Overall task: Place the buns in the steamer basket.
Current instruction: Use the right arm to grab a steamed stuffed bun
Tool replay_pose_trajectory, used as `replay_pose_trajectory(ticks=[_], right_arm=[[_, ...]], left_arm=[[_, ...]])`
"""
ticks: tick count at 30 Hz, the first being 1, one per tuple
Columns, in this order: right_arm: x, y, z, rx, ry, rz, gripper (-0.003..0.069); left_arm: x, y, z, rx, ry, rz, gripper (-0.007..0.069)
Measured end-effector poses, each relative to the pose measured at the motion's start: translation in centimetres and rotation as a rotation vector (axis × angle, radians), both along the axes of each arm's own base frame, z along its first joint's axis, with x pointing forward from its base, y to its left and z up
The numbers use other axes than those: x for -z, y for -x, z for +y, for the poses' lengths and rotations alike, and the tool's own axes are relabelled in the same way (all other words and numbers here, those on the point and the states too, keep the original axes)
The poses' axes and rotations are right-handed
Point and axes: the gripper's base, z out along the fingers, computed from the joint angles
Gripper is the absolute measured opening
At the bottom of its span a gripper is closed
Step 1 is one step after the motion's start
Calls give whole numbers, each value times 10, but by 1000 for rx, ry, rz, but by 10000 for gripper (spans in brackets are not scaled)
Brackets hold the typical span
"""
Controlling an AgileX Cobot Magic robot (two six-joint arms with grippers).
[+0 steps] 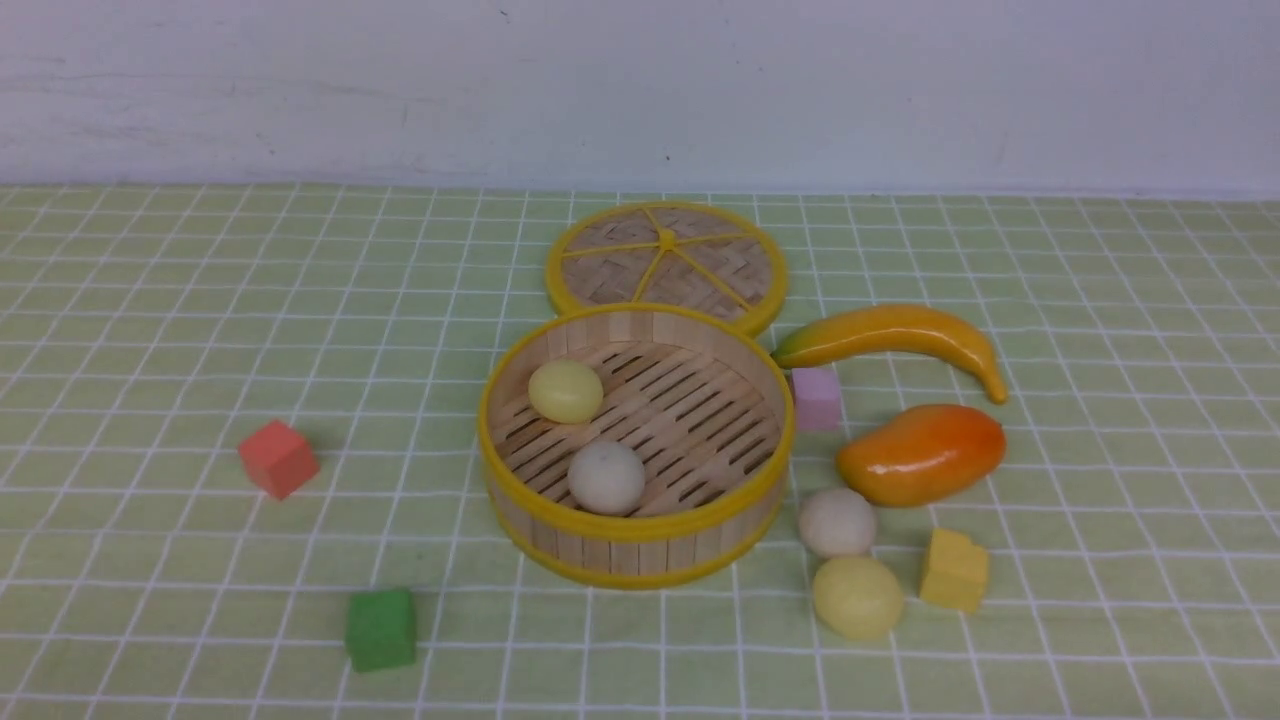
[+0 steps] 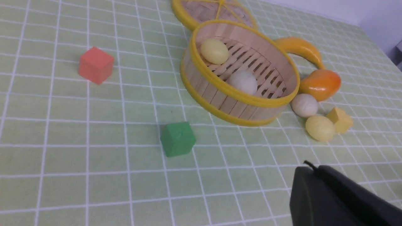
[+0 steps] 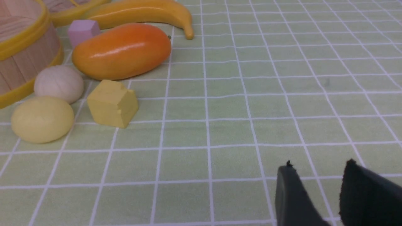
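Two buns sit in the steamer basket, midway across the table; two loose buns lie just outside its wall, toward the near edge. My right pincer stands parted and empty, likely readied for them; my left pincer is closed on nothing.

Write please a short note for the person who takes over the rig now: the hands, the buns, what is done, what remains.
Left hand: shut, holding nothing. Right hand: open, holding nothing.
Done: one yellow bun and one off-white bun lie inside the steamer basket.
Remaining: the other off-white bun and the other yellow bun lie on the cloth at the basket's right, near the mango.
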Motion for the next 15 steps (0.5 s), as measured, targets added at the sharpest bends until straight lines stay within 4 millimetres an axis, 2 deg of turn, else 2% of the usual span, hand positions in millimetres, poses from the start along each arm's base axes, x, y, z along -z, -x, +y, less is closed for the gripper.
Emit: replay_pose_trajectory(ticks=[5,15], right_arm=[[0,0,0,0,0,0,241],[0,0,0,0,-1,0,241]], left_arm=[[10,9,4,-3,51,-104,-13],[15,10,9,-34,-18,-92,-13]])
